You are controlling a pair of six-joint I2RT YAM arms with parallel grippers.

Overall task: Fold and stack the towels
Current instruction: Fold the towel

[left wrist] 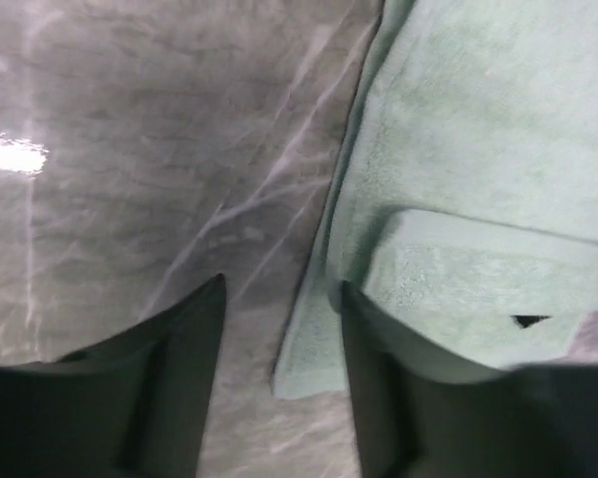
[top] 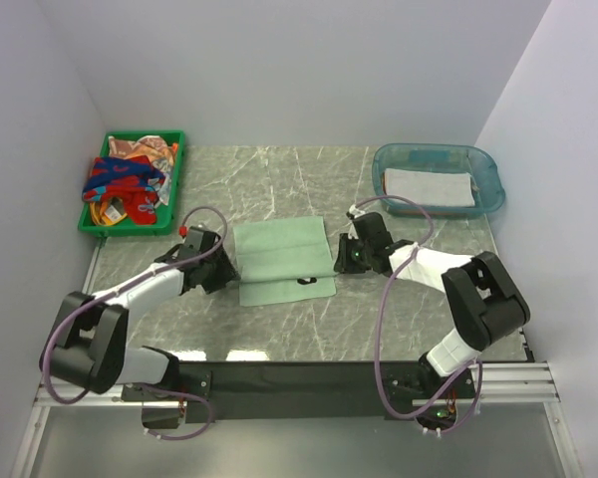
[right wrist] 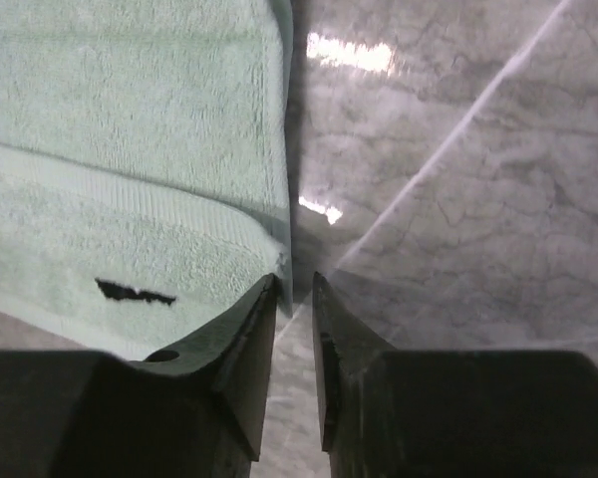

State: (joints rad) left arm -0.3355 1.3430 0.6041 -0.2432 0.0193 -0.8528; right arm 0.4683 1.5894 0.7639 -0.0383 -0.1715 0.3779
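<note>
- Spread flat mid-bench for folding: the sage green towel (top: pixel 279 257), one part already doubled over, a small black mark (top: pixel 304 283) showing near the towel's near edge.
- Flanking it low at its two side edges, probably having just laid the fold down and now letting go of its ends: the left gripper (top: pixel 227 268) and the right gripper (top: pixel 342 256).
- On the left, spread wide, one finger (left wrist: pixel 379 398) over the cloth's edge and the other on bare marble. Opening, by the look of it, to let go of that edge.
- On the right, nearly pressed together, with only a thin slit between the fingers (right wrist: pixel 241 349) and the tips right at the towel's corner. Cannot tell whether any cloth is still nipped there.
- Kept at the far left corner, out of the working patch: the green tray (top: pixel 130 230), heaped with crumpled towels seemingly awaiting their turn, among them a red towel with blue lettering (top: pixel 125 179) and an orange towel (top: pixel 140 207).
- Set at the far right corner, apparently as the stacking place: the clear blue tub (top: pixel 493 179), holding a whitish towel (top: pixel 429 187) lying flat and folded.
</note>
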